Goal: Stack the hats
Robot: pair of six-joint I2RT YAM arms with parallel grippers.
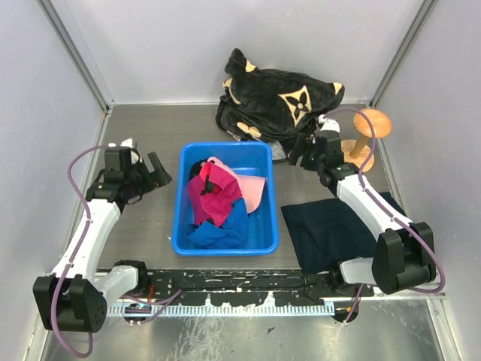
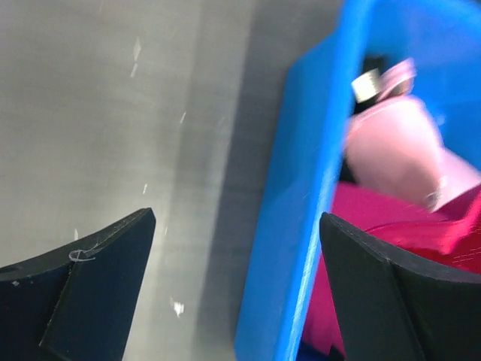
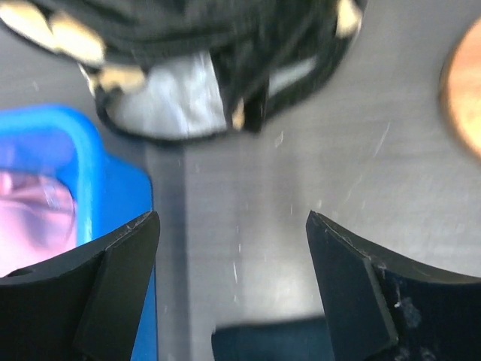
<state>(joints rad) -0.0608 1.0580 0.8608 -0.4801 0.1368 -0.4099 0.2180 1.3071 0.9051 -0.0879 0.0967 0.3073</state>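
4 caps lie heaped in blue bin [image 1: 225, 148] at table [image 1: 150, 128] ctr. Top view: black cap [image 1: 197, 170] at 11 o'clock inside, magenta cap [image 1: 210, 194] mid, light pink cap [image 1: 253, 188] at 2, royal blue cap [image 1: 225, 230] at 6. L gripper [image 1: 146, 167] sits at 9 o'clock of bin, R gripper [image 1: 302, 154] at 2.

L wrist view: fingers spread wide, nothing held; bin wall runs between them, pink & magenta fabric at 3.

R wrist view: fingers wide apart, empty, over bare table; black plush bundle [image 3: 225, 53] at 12, bin corner at 9, navy cloth [image 3: 270, 340] at 6.
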